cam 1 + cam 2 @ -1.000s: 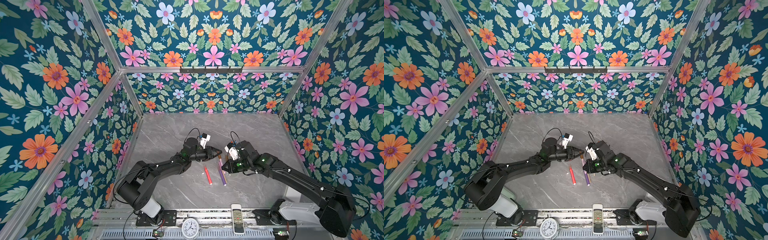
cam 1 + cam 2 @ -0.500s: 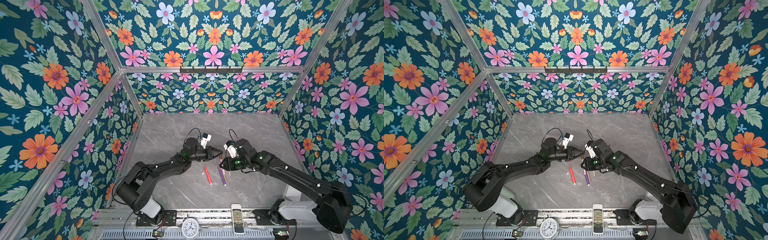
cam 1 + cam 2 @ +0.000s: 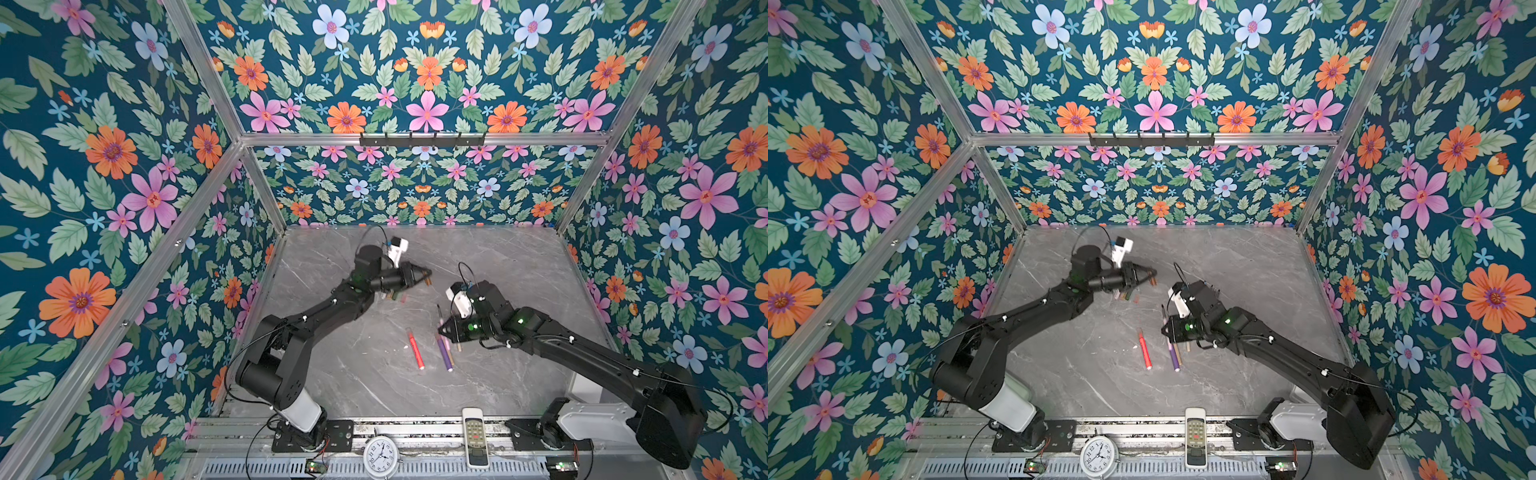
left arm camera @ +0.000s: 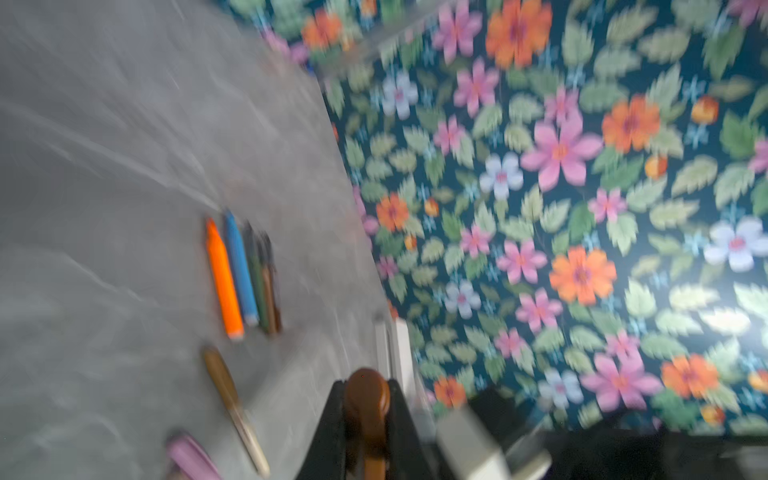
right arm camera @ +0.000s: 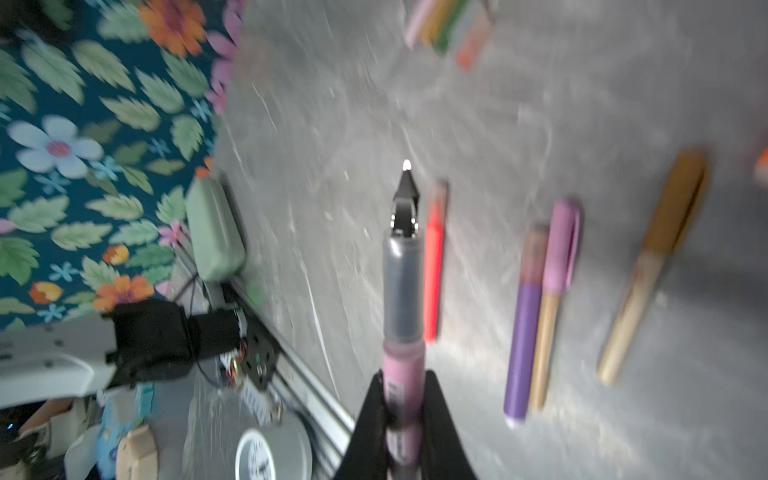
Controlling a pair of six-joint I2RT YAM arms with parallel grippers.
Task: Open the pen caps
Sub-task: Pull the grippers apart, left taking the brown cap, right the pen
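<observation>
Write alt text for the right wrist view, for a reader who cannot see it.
The right gripper is shut on an uncapped pink pen, its nib pointing away over the grey table. Beyond lie a red pen, a purple pen and a brown-capped pen.

- Motion blur is smearing the whole left wrist view; brown cap (image 4: 367, 399) is running off frame.
- pink pen (image 5: 403, 374) is running off frame, its rear end hidden.
- left arm (image 3: 332, 303) is covering part of the cap row (image 3: 397, 296).
</observation>
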